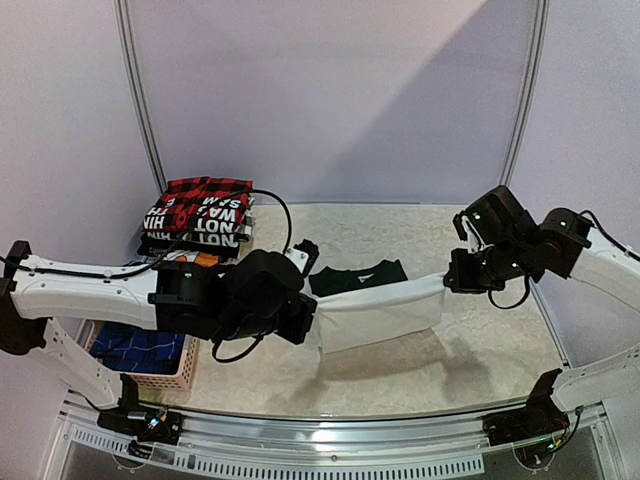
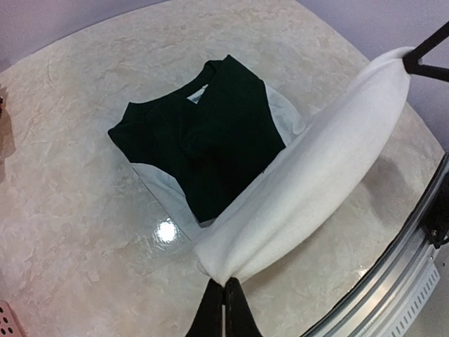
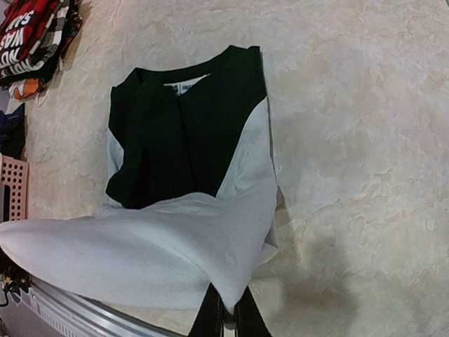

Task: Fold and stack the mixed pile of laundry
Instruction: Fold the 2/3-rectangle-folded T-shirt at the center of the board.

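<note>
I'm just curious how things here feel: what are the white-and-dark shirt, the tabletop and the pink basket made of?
The shirt: soft matte knit, probably cotton; it sags and creases. The tabletop: hard, marble-patterned, glossy; a light glints off it. The basket: likely rigid plastic, given its lattice wall.

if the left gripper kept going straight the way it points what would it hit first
The stretched white shirt cloth that the left gripper pinches; beyond it, probably the shirt's dark part.
</note>
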Robot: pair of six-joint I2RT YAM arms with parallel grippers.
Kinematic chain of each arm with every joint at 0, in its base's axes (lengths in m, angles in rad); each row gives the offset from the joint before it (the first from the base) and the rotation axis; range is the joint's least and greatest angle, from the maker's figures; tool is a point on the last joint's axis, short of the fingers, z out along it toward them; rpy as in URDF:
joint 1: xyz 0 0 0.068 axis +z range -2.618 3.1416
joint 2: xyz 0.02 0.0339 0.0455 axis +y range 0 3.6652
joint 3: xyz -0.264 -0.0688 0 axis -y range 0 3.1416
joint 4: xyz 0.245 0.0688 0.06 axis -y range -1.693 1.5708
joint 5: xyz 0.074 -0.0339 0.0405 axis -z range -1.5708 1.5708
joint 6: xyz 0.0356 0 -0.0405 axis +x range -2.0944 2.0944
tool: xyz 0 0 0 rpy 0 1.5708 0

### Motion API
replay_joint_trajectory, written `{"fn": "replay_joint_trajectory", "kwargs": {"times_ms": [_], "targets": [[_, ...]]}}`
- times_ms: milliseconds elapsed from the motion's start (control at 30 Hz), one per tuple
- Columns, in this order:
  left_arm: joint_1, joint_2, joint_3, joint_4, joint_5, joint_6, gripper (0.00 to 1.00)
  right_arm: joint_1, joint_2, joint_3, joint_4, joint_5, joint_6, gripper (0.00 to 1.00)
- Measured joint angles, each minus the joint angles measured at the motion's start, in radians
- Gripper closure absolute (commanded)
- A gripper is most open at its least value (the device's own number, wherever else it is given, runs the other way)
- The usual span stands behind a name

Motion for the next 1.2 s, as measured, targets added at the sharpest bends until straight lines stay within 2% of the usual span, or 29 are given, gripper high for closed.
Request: {"fn": "replay_joint_trajectory", "kwargs": {"times_ms": [167, 500, 900, 1200], "targets": [[0.095, 0.0, 0.011, 0.006, 0.058, 0.039, 1.0, -0.033, 0.139, 0.097, 0.003, 0.039, -0.039, 1.0], [0.25, 0.055, 0.086, 0.026, 0.186, 0.105, 1.0, -0.152, 0.348, 0.285, 0.023, 0.003, -0.133, 1.0], [0.422, 0.222, 0.166, 0.048, 0.352, 0.158, 1.0, -0.232, 0.606, 0.443, 0.039, -0.046, -0.209, 1.0], [0.501, 0.356, 0.235, 0.051, 0.414, 0.186, 1.0, -0.269, 0.764, 0.549, 0.051, -0.072, -0.241, 1.0]]}}
